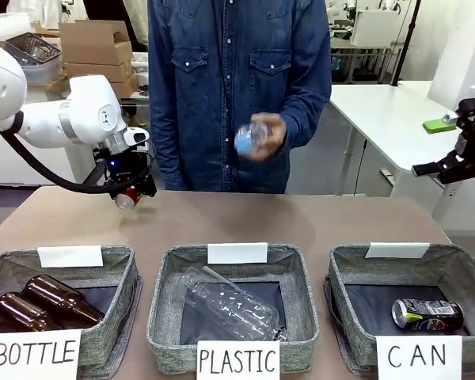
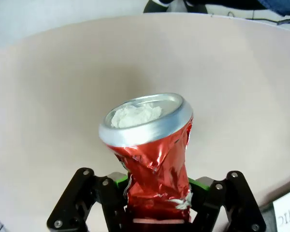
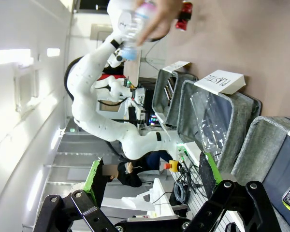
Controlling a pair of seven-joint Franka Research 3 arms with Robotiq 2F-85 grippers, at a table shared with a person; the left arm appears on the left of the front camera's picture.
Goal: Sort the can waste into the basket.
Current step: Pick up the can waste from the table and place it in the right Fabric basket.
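Your left pincer point(image 1: 130, 192) is clamped hard on the red can point(image 1: 127, 198); in the front view it sits at about ten o'clock, over the far-left part of the counter point(image 1: 245, 218). In the left wrist view, the green-padded fingers point(image 2: 117, 181) squeeze the crumpled red body of the can point(image 2: 152, 159) from both sides, and its silver end points away from the pincer point(image 2: 157, 193) toward the pale counter.

Your right pincer point(image 1: 437, 147) hangs at three o'clock in the front view, off the counter's right end, jaws spread wide and holding nothing; the right wrist view shows the same pincer point(image 3: 150, 176) with a wide gap between its fingers.

The basket point(image 1: 348, 263) signed "CAN" sits at about five o'clock in the front view, at the near right of the counter; the black can point(image 1: 427, 314) lies on its side inside it. Well apart from the red can, this basket is the rightmost of three.

The person's hand point(image 1: 267, 134) at twelve o'clock holds a clear plastic bottle point(image 1: 248, 139) above the counter's far edge.
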